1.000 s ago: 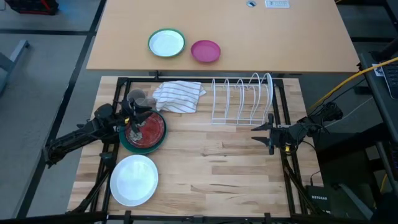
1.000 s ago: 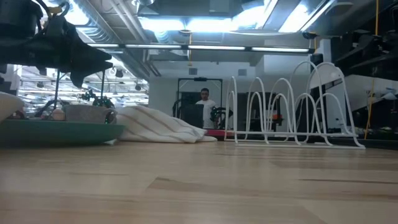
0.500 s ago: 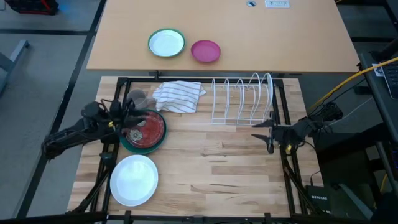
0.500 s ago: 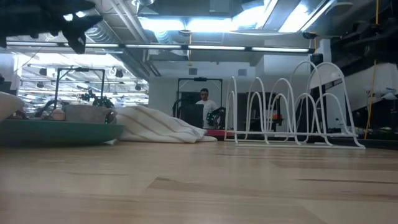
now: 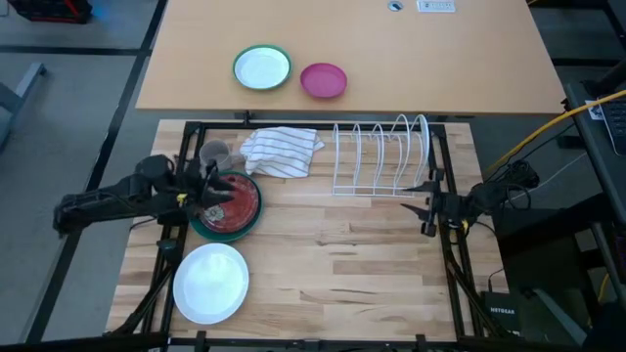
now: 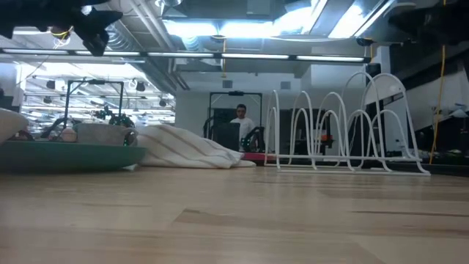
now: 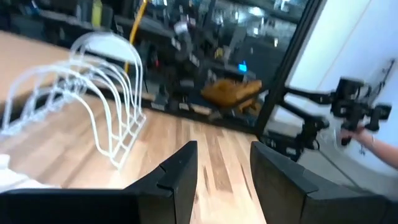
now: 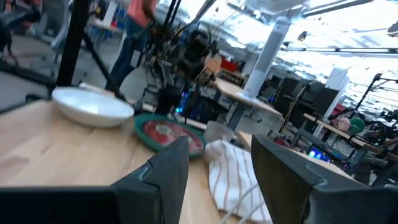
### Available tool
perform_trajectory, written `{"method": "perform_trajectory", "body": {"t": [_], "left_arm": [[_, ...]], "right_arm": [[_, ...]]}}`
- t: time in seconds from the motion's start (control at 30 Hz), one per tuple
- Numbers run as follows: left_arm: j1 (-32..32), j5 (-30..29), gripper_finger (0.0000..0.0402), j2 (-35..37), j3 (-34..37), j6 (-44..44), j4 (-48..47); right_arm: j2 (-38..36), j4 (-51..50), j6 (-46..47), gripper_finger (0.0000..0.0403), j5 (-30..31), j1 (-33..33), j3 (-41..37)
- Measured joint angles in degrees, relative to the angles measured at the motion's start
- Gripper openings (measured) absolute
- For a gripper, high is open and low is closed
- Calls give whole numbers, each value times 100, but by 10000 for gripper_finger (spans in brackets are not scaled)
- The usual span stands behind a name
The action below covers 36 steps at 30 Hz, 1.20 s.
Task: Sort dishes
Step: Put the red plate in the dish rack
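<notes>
The red-brown plate [image 5: 238, 202] lies on the dark green plate [image 5: 199, 226] at the table's left; both show in the right wrist view [image 8: 168, 132]. A white plate [image 5: 210, 283] lies flat near the front left corner. My left gripper [image 5: 219, 191] is open and empty, well above the red-brown plate, as the low view [image 6: 95, 26] shows. My right gripper [image 5: 419, 202] is open and empty, above the table just near of the wire dish rack's [image 5: 381, 156] right end.
A striped white towel [image 5: 282, 152] and a grey cup [image 5: 210, 154] lie behind the stacked plates. A small green-rimmed plate [image 5: 262, 67] and a pink bowl [image 5: 323, 80] sit on the far table. Bare wood [image 5: 342, 264] spans the middle and near right.
My left gripper has risen from just over the stacked plates to well above them, still open, and its fingers have moved slightly toward the table's near edge. The plates have stayed where they were.
</notes>
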<state>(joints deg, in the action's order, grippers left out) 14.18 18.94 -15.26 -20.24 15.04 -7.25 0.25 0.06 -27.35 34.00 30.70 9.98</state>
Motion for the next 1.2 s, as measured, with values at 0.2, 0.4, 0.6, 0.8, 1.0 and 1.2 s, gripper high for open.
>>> {"method": "perform_trajectory", "body": {"t": [0.2, 0.4, 0.6, 0.8, 1.0, 1.2], "left_arm": [[-468, 11, 137, -1240, -372, -48, -302], [-1047, 19, 137, -2247, -885, -57, -1410], [-1592, 21, 137, -2864, -1195, -63, -1972], [-1890, 15, 137, -3158, -1267, 1, -2126], [-1992, -1211, 137, -3428, -1269, 16, -2384], [-1989, -2154, 137, -3781, -1269, 203, -2900]], "right_arm": [[-2, 312, -4, 179, 39, -1, 0], [-2, 288, -15, 179, 39, -2, 0], [-1, 289, 38, 179, 37, -2, 0], [0, 288, 313, 179, -16, -2, 0], [43, 295, 334, 179, -13, -2, 0], [375, 285, 338, 179, -13, -3, 0]]}}
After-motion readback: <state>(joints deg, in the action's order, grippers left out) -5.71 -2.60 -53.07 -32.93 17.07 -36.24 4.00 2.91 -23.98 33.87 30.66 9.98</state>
